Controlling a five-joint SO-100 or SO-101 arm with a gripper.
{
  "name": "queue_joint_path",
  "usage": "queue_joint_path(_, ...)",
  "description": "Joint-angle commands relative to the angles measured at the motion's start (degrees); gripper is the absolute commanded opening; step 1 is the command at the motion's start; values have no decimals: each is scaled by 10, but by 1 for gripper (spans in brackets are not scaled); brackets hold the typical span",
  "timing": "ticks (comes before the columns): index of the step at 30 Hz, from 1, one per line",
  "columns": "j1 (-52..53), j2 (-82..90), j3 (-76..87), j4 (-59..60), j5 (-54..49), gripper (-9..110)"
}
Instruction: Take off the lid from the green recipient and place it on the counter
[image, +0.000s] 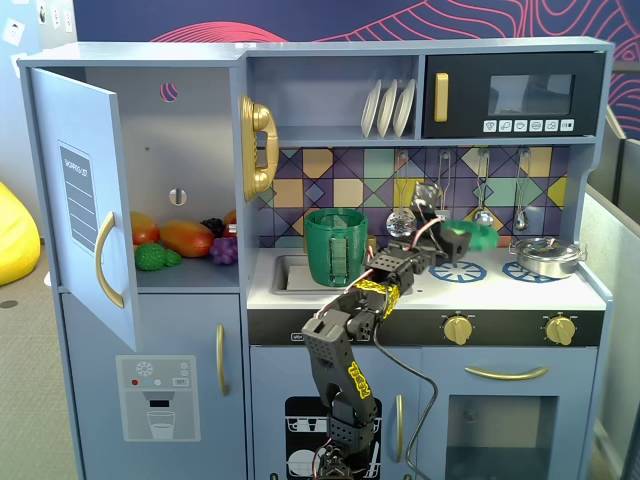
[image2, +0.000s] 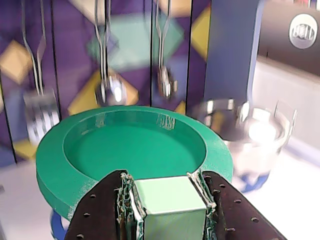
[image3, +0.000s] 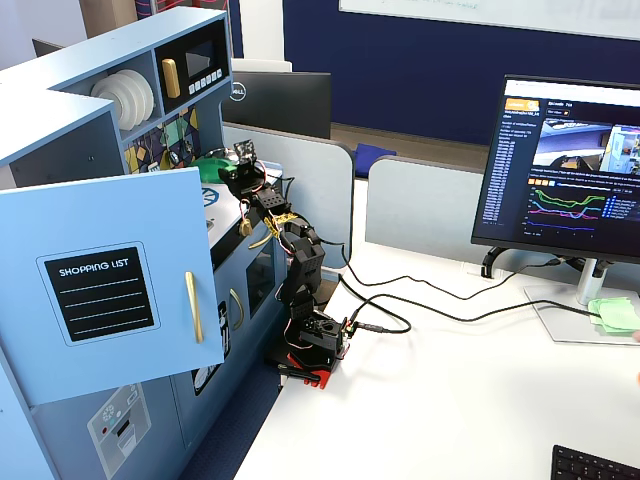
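In a fixed view from the front, my gripper (image: 462, 238) is clamped on the green lid (image: 478, 236), holding it in the air to the right of the green recipient (image: 336, 246) and clear of it. The recipient stands open-topped in the recessed sink (image: 288, 272). The lid hangs above the blue burner ring (image: 458, 270) nearest the recipient. Further right of the recipient, a silver metal pan (image: 545, 256) sits on the counter's far end.

In the wrist view, my two fingers (image2: 102, 210) are closed tight on the pale green block handle (image2: 170, 205) of the lid (image2: 75, 170), whose round rim and recessed middle fill the picture. Right of the lid the silver pan (image2: 250, 135) is blurred; behind the lid, metal utensils (image2: 111, 90) hang on the tiled wall.

In another fixed view, from the side, my gripper (image3: 235, 163) reaches in over the counter with the lid (image3: 212, 165) only a small green patch beside it. The recipient is hidden there by the open cupboard door (image3: 110, 280).
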Motion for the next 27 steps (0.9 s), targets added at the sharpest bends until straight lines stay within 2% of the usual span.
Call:
queue_joint_path(1,1,-14,6,-60,-2,0)
queue_joint_path(22,-27,-69,164,-186,-27,0)
queue_joint_path(27,-31,-59,153,-188,18,20)
